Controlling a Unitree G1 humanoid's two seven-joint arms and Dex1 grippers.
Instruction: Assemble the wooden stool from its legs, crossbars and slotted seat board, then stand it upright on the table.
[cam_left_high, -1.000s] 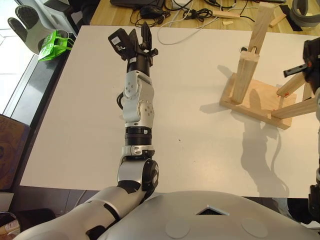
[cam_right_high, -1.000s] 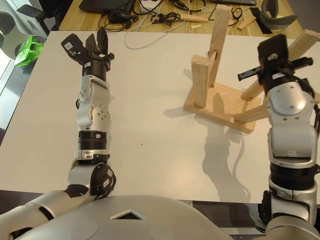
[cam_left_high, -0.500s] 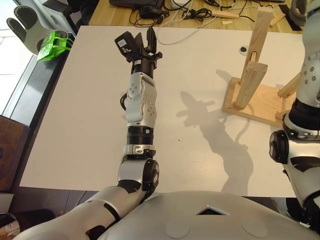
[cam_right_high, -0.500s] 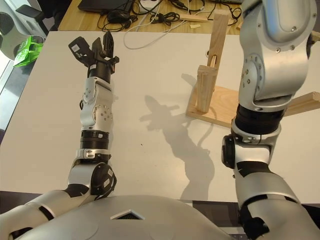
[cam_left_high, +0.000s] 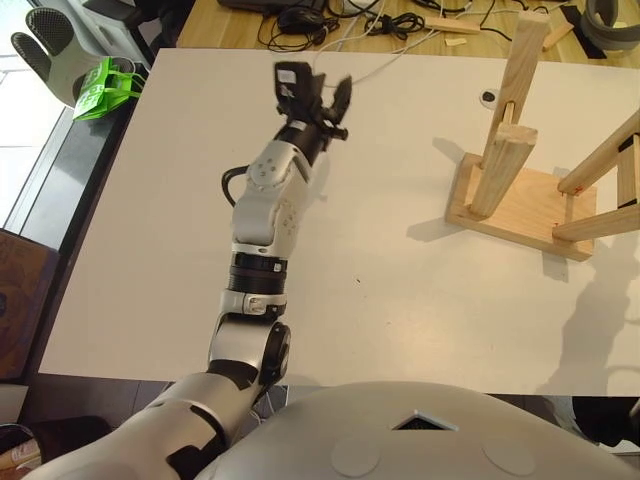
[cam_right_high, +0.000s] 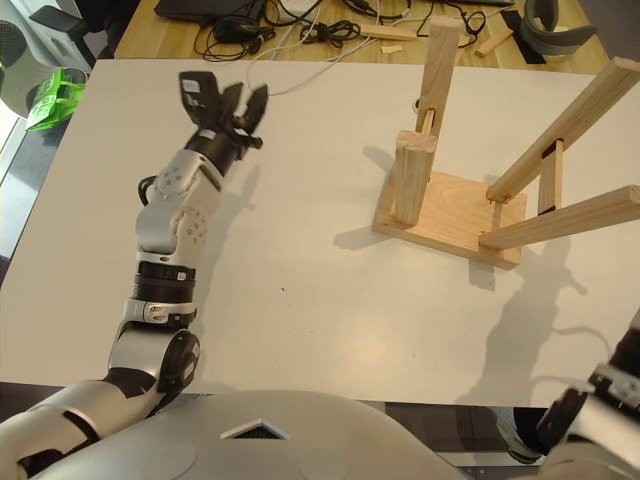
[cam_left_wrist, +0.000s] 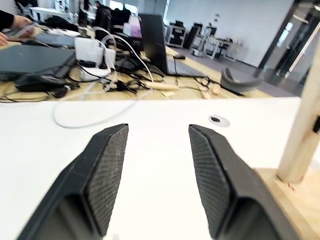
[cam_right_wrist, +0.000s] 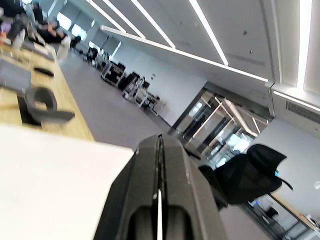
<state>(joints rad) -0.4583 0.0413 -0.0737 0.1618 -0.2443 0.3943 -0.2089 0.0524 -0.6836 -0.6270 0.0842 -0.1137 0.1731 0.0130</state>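
The partly built stool (cam_right_high: 447, 213) rests seat board (cam_right_high: 430, 228) down, legs (cam_right_high: 575, 110) pointing up, toward the far right of the white table (cam_left_high: 180, 200). Beyond the table, a wooden desk (cam_left_high: 215, 30) holds cables (cam_right_high: 330, 30) and a laptop (cam_left_wrist: 156, 46). The left gripper (cam_left_wrist: 157, 132) hovers over the table's far middle, fingers partly open and empty; the right gripper (cam_right_wrist: 160, 145) has its fingers pressed together on nothing, ceiling light strips (cam_right_wrist: 210, 32) behind it.
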